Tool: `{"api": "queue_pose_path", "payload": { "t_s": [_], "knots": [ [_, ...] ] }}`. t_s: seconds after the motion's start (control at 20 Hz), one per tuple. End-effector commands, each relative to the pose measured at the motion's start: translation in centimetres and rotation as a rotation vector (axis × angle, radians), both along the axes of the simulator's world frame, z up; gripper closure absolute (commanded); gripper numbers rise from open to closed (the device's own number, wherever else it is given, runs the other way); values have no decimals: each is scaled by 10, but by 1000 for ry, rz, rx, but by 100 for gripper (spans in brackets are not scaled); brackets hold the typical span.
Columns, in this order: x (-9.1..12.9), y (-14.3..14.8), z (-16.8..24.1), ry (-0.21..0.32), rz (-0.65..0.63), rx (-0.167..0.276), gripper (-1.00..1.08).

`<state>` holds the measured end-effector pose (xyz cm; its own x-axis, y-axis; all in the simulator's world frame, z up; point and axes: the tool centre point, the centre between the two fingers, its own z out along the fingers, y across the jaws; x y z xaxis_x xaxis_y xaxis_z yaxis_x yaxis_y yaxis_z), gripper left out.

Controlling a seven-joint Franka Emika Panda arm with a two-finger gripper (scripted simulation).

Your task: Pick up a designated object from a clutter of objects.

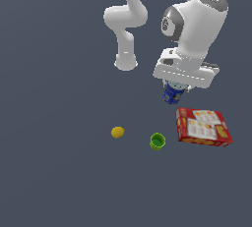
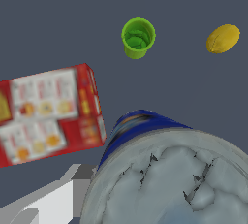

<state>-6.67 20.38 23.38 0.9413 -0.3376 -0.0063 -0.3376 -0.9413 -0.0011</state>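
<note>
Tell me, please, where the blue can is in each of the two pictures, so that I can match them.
Exterior view: the blue can hangs under the gripper, above the floor, up from the red box.
Wrist view: the blue can fills the near foreground, its grey top facing the camera.
Shared landmark: the green cup stands between the red box and the lemon.

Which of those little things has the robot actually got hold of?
The blue can, hanging tilted under the gripper. The lemon, green cup and red box lie apart from it below.
</note>
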Motion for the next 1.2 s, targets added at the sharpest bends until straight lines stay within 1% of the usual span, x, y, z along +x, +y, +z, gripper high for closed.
{"api": "queue_pose_path", "payload": {
  "t_s": [0.0, 0.55, 1.15],
  "knots": [
    [14, -3, 24, -3, 0, 1, 108],
    [68, -15, 106, -4, -1, -1, 108],
    [114, -23, 172, -5, -2, -3, 108]
  ]
}}
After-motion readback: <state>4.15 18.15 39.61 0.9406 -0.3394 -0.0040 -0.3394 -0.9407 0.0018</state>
